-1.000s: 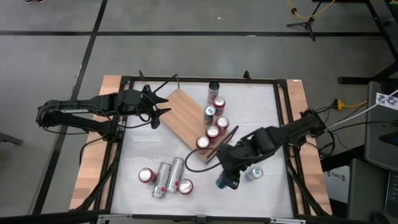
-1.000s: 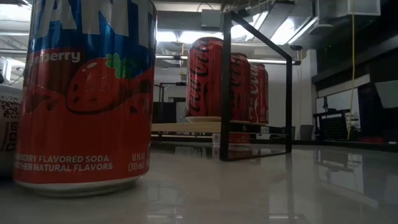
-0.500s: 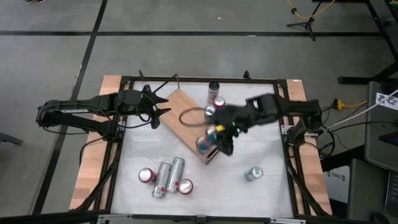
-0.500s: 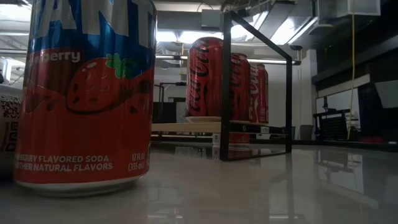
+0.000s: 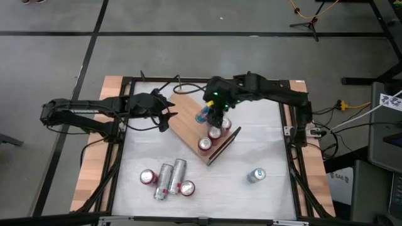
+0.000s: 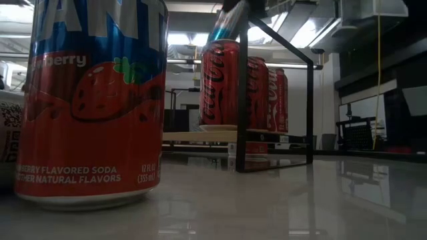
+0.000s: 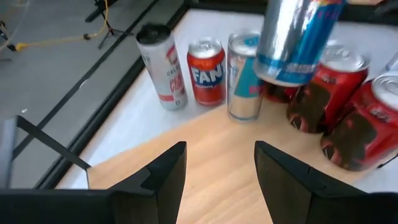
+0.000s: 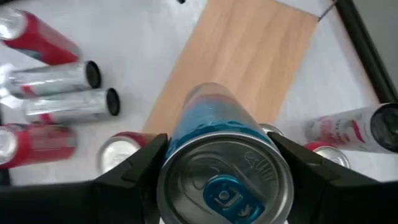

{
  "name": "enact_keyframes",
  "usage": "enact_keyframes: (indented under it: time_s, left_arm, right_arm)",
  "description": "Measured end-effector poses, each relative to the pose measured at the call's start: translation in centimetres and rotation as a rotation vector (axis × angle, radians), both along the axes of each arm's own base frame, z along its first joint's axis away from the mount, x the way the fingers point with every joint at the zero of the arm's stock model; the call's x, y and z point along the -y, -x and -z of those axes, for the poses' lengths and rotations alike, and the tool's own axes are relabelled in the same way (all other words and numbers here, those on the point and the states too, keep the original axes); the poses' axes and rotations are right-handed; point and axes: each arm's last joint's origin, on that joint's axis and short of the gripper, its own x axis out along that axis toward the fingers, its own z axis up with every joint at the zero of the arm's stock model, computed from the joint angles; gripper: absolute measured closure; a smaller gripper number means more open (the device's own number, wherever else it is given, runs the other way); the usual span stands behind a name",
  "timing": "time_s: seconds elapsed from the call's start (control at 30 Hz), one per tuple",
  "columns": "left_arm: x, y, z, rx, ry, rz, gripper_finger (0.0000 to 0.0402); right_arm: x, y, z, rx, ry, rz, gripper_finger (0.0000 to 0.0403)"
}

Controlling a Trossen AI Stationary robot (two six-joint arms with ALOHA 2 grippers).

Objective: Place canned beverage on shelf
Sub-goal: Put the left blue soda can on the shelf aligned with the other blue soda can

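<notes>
My right gripper is shut on a blue-and-silver can and holds it in the air over the shelf, a light wooden board lying aslant on the white table. In the left wrist view this can hangs above a row of red cans standing on the board. In the low view it shows above the red cans. My left gripper is open over the shelf's left end, with nothing between its fingers. My right gripper pinches the blue can's upper wall, just under the top rim, between its two fingers. The fingers slant down from above, one on each side. The can hangs below them, slightly tilted and clear of the shelf and the other cans.
A slim white can, a red Fanta can and a silver-teal can stand at the board's far side. Several cans stand and lie near the table's front left. One can stands at the front right. A black wire rail ends the board.
My right gripper has swung from the table's near right part toward the far edge and the shelf, turning as it went, and has carried the blue can with it; the can now hangs over the row of red cans. My left gripper has edged toward the shelf.
</notes>
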Motion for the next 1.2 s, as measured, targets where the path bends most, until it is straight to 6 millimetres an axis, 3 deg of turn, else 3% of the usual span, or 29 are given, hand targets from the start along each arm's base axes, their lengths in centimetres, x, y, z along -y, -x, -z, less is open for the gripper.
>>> enact_keyframes:
  time_s: [0.5,0.8,1.2]
  left_arm:
    - [-0.6,-4.7,4.2,-0.113,0.009,-0.004,0.0221]
    - [-0.8,-6.7,6.5,-0.145,0.018,-0.006,0.0221]
    - [-0.7,-7.0,7.4,-0.188,0.028,0.004,0.0221]
  right_arm:
    - [0.8,-3.3,5.0,-0.155,-0.014,-0.063,0.0176]
    - [0.9,-3.5,5.3,-0.171,0.002,-0.058,0.0176]
    - [1.0,-4.3,6.8,-0.214,0.012,-0.052,0.0176]
